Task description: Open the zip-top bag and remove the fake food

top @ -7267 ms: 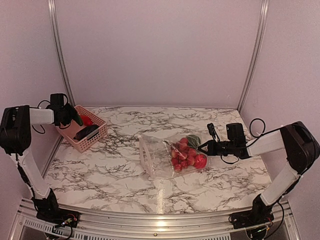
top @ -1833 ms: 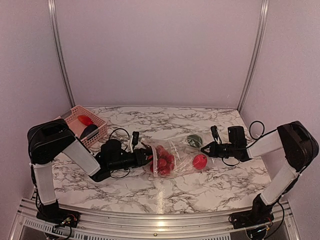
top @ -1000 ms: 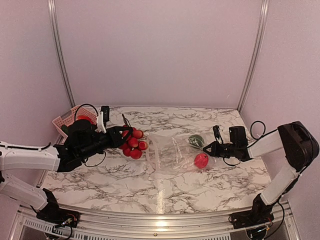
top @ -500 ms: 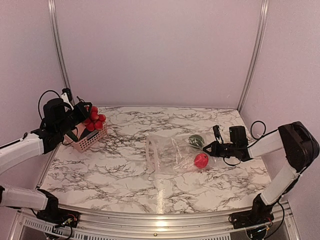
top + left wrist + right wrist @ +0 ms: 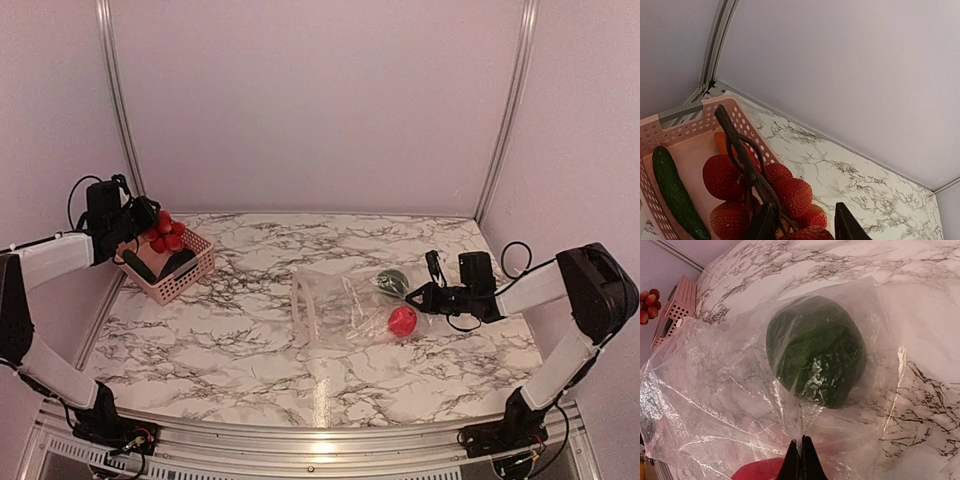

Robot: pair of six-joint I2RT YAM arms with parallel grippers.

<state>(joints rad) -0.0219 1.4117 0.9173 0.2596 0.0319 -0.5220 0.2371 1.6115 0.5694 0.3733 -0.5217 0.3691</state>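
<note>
– zip-top bag [image 5: 345, 310], location and grips?
– table [image 5: 230, 345] centre, mouth at 9 o'clock; right gripper [image 5: 408, 296] pinches its 3 o'clock edge. left gripper [image 5: 150, 232] clamps red fake food [image 5: 166, 233] above basket [image 5: 190, 275], 10 o'clock.

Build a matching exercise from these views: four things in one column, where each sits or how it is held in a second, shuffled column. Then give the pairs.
1. red berry bunch
2. dark green ball
3. cucumber
4. zip-top bag

A. lying in the pink basket
B. pinched in the shut jaws of the right gripper
C. inside the bag
D. held by the left gripper above the basket

Pairs: 1-D, 2-C, 3-A, 4-B.
</note>
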